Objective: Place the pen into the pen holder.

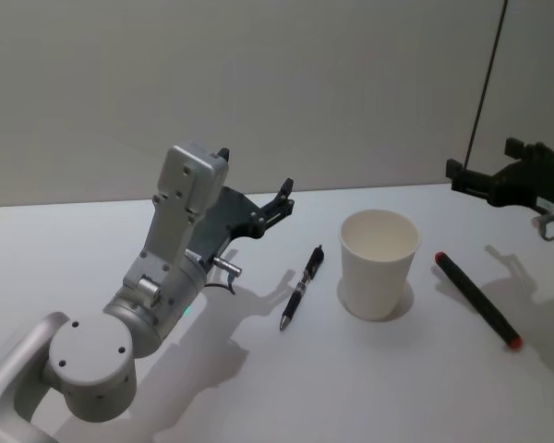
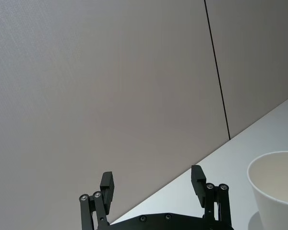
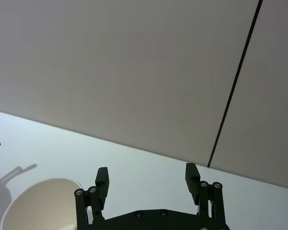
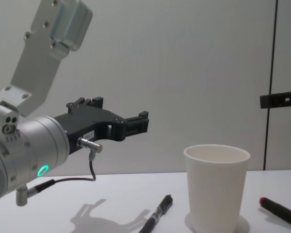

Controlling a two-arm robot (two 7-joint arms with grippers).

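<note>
Mia: Left gripper first. How does it stand?

Tom: Its two black fingers are spread wide with nothing between them. It hangs in the air over the white table. In the chest view it sits higher than the cup's rim and points toward the back wall.

Mia: And the pen from there?

Tom: In the head view the pen lies at about five o'clock from that gripper, flat on the table and well apart from the fingers. It is a dark pen, slanted, with its far end toward one o'clock and its tip toward seven.

Mia: The pen holder?

Tom: The pen holder is a plain white paper cup standing upright. It is at about four o'clock from the left gripper and three o'clock from the pen, near it but not touching. The left wrist view catches its rim out past one finger.

Mia: Anything beyond the cup?

Tom: A black marker, red at its near end, lies on the table between three and four o'clock from the cup, apart from it.

Mia: The other arm?

Tom: The right gripper hovers above the table at about two o'clock from the cup, at the head view's right edge. Its fingers are parted wide and hold nothing.
</note>
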